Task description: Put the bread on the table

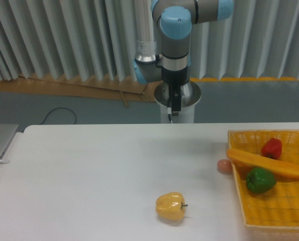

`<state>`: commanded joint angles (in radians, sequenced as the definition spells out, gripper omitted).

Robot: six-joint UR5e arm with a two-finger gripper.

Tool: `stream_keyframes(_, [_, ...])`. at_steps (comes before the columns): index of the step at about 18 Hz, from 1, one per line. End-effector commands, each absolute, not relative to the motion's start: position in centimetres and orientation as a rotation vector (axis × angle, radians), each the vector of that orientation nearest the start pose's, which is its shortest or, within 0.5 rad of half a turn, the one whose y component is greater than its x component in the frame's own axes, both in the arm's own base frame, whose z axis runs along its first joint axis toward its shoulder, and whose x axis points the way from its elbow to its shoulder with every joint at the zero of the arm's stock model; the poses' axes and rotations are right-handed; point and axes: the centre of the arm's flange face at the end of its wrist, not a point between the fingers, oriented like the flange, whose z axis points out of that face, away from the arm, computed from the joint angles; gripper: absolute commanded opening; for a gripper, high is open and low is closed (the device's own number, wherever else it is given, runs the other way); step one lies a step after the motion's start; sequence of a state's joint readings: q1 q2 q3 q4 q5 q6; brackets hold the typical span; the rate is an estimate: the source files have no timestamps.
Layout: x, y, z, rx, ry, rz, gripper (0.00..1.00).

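At the far left edge a grey flat slab (pixel 0 143) overhangs the table (pixel 89 181), well apart from everything else; moving right, the gripper (pixel 173 111) hangs at the far middle of the scene, just beyond the table's far edge and pointing down, its fingers dark and narrow against the arm's base, so whether they are spread or pressed together cannot be told, though nothing is seen between them; nearer the camera a yellow pepper (pixel 170 206) lies on its side on the white top; further right a small pinkish ball (pixel 225 166) rests just outside the left wall of the yellow basket (pixel 270 216); the bread (pixel 267 163) lies across the basket on a slant, its left end riding up on the left rim near the ball, its right end running toward the right edge, with a green pepper (pixel 260 180) touching its near side and a red pepper (pixel 272 147) just beyond its far side. The task looks not yet begun; a grasp near one end could let the long loaf tip and slip; descending fingers may nudge the peppers; a drag rather than a lift could catch the rim, shift the basket, and set the ball rolling.
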<state>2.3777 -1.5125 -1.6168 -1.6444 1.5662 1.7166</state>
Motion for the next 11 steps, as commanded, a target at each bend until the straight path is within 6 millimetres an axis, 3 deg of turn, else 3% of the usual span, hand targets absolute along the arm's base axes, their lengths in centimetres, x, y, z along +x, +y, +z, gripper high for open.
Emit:
stream_keyframes(1, [-24.2, 41.77, 48.58, -2.884, 1.266, -0.082, 1.0])
stream_keyframes(7, [-24.46, 41.64, 48.62, -2.827, 1.44, -0.066, 1.0])
stream_keyframes(11, [-24.62, 41.67, 48.61, -2.826, 1.445, -0.068, 1.0])
